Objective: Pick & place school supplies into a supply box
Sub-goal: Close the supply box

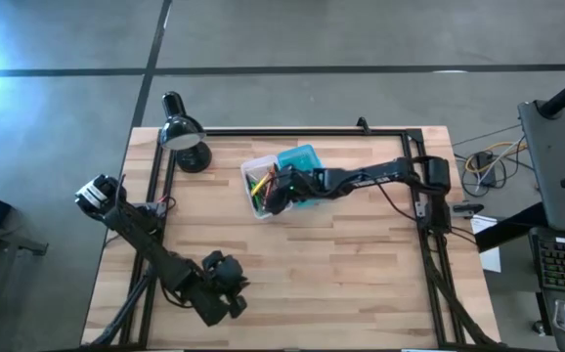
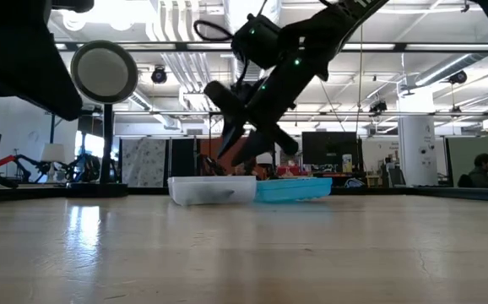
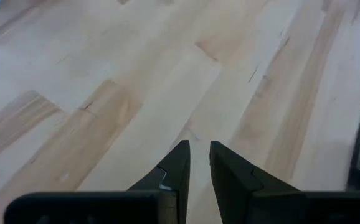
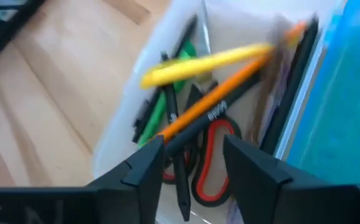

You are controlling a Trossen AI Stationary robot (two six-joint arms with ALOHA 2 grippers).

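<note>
Hovering over the clear tray half of the supply box (image 1: 263,186), the right claw (image 4: 192,158) has its fingers apart and grips nothing. Beneath it, inside the tray, lie a yellow pen (image 4: 208,62), an orange pencil (image 4: 223,93), a green pen (image 4: 161,109), dark pens and small scissors with red handles (image 4: 211,162), all piled loosely together. The teal lid half (image 1: 300,158) lies open beside the tray, joined to it, near the far middle of the wooden surface (image 1: 361,264). From table height the right claw (image 2: 244,139) hangs just above the tray's rim, not touching it. The left claw (image 3: 198,158) rests low over bare wood at the near left, its fingers nearly together around nothing. A black desk lamp (image 1: 185,137) stands at the far left corner.
</note>
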